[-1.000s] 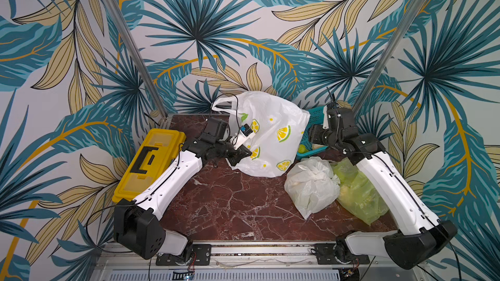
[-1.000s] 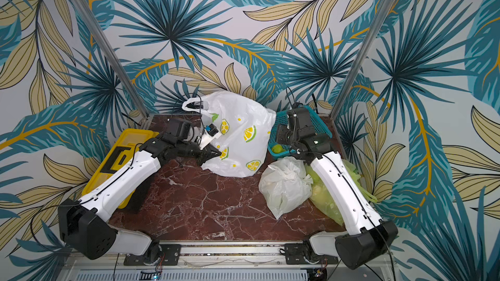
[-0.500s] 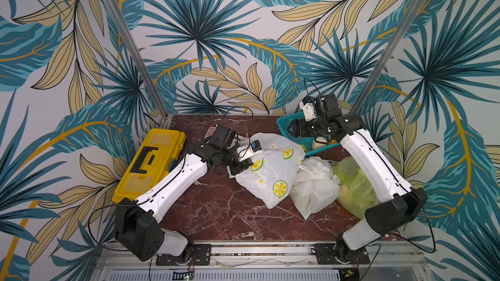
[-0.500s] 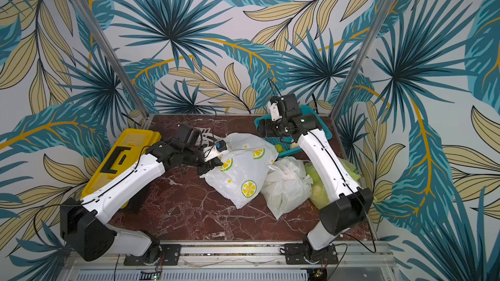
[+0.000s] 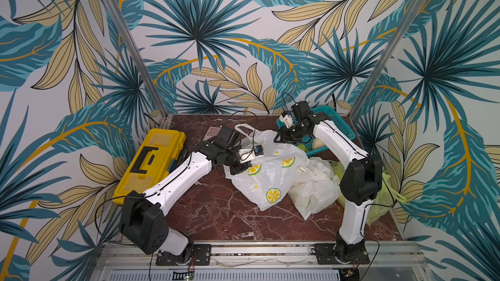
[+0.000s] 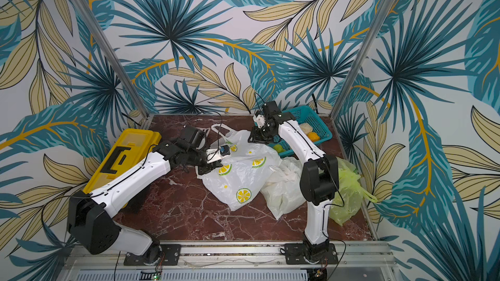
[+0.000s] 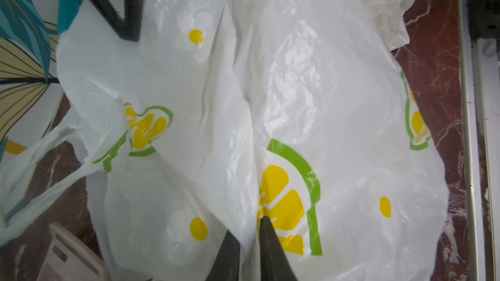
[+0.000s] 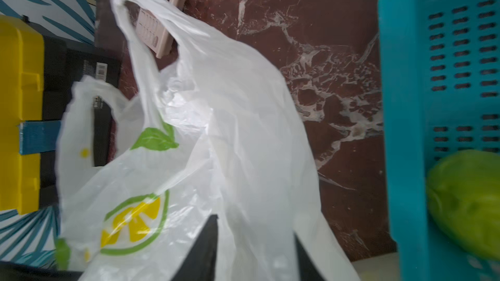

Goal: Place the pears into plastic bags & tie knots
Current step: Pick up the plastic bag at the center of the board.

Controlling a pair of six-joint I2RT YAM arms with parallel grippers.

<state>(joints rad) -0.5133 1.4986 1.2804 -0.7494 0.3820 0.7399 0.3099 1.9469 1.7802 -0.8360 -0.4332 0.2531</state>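
A white lemon-print plastic bag (image 5: 270,174) (image 6: 243,174) hangs slack above the marble table, one loop handle (image 8: 127,1) sticking up near a pink calculator. My left gripper (image 7: 247,225) (image 5: 237,169) is at the bag's left edge, slightly open around a fold of its film. At the bag's far edge, beside the teal basket (image 5: 342,127) (image 8: 446,50), my right gripper (image 8: 254,225) (image 5: 281,138) stands open with bag film between its fingers. In the basket lie a green pear (image 6: 278,148) (image 8: 465,201), a cream pear (image 6: 304,128) and an orange pear (image 6: 313,137). No knot shows on this bag.
A filled white bag (image 5: 313,193) and a filled light green bag (image 6: 349,193) sit at the right, behind my right arm. A yellow toolbox (image 5: 151,163) lies on the left edge, a pink calculator (image 8: 159,22) at the back.
The lemon-print bag, held up at the back a second ago, has come lower with my left gripper. My right gripper left the basket and reached the bag's far edge.
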